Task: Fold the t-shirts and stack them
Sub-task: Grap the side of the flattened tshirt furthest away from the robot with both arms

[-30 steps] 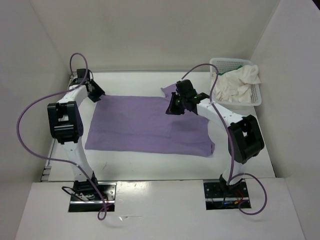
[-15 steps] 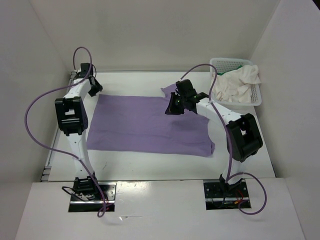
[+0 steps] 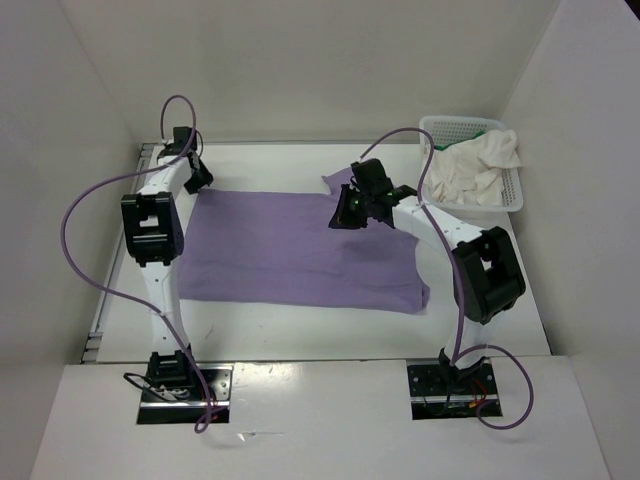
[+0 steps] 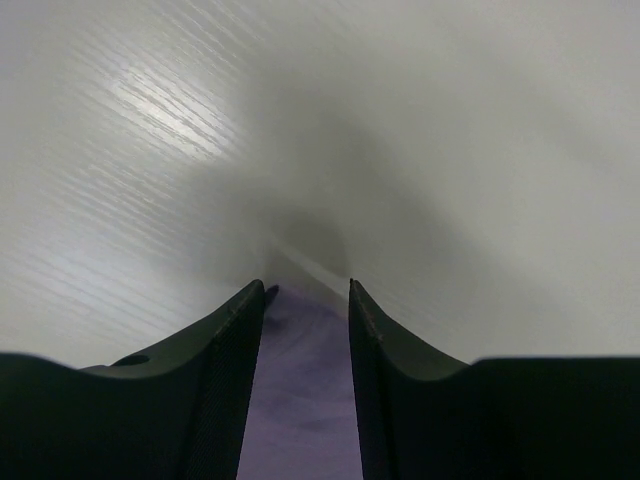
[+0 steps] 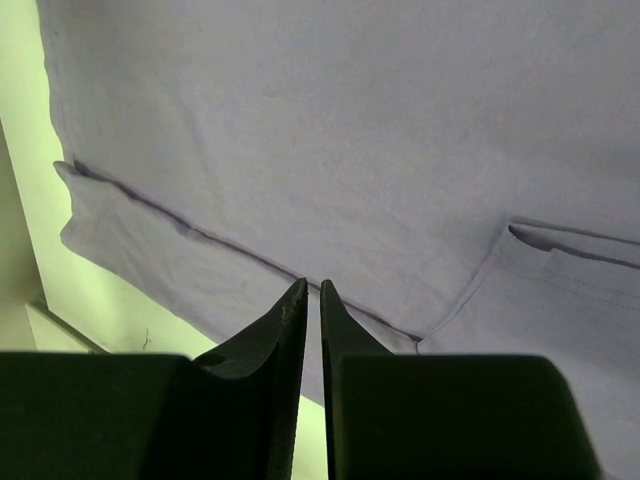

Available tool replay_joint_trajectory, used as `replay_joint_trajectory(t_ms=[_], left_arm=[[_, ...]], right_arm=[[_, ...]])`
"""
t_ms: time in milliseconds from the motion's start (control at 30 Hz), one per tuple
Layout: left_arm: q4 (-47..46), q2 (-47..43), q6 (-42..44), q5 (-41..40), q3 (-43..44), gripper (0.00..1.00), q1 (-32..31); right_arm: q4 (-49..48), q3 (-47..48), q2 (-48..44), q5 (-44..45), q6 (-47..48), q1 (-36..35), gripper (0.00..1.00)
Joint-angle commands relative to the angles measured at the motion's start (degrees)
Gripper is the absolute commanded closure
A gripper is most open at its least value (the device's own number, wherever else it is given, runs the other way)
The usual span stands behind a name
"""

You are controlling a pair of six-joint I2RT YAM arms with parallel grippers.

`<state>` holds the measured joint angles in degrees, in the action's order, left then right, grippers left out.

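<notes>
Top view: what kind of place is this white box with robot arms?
Probably a robot lab booth: plain white walls box in the table, two arms are bolted at its edge, and a purple shirt lies spread near a basket.

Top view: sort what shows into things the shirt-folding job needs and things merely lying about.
Job: lavender t-shirt, spread flat; off-white t-shirt, heaped in the white mesh basket; green t-shirt, only an edge showing behind it.
Lying about: the basket itself; purple cables on the arms.

The flat shirt [image 3: 290, 250] is lavender, the crumpled shirt [image 3: 480, 165] off-white, the basket [image 3: 447, 121] white.
</notes>
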<state>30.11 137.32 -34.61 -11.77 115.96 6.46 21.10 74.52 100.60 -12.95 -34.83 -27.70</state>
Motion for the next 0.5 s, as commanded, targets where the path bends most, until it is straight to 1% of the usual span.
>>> replay_joint_trajectory(t_ms=[0,67,100,167,200,233,367,400,433,467], left_arm=[[1.0,1.6,0.7,-0.8,2.3,0.53,-0.5],[1.0,2.1,0.7,-0.8,2.3,0.57,-0.5],[1.0,2.1,0.7,-0.8,2.3,0.65,-0.5],[1.0,1.6,0.2,-0.8,2.3,0.75,-0.5],[1.0,1.6,0.2,-0.8,1.8,0.82,-0.5],[1.0,1.0,0.2,-1.3,1.8,0.85,-0.5],[1.0,-1.9,-0.4,-3.1,-0.4,0.96,-0.5],[1.0,-2.5,-0.4,-3.1,-1.0,0.96,-0.5],[1.0,-4.0,-0.4,-3.7,-1.7,0.98,-0.5],[0.3,-4.8,-0.4,-3.7,-3.4,0.99,-0.5]], right_arm=[[-2.9,-0.9,0.1,-0.8,1.0,0.3,0.85],[-2.9,-1.4,0.1,-0.2,1.0,0.3,0.85],[-2.9,-1.4,0.1,-0.2,1.0,0.3,0.85],[-2.9,-0.7,0.1,0.4,1.0,0.8,0.85],[-2.9,-0.7,0.1,0.4,1.0,0.8,0.83],[-2.9,0.1,0.8,0.4,1.0,1.5,0.83],[-4.0,5.5,3.7,3.4,1.0,3.4,0.72],[-4.5,7.0,6.1,4.8,1.0,4.2,0.69],[-4.5,8.9,7.8,7.1,1.0,4.8,0.65],[-4.0,13.2,11.3,8.2,1.7,6.1,0.63]])
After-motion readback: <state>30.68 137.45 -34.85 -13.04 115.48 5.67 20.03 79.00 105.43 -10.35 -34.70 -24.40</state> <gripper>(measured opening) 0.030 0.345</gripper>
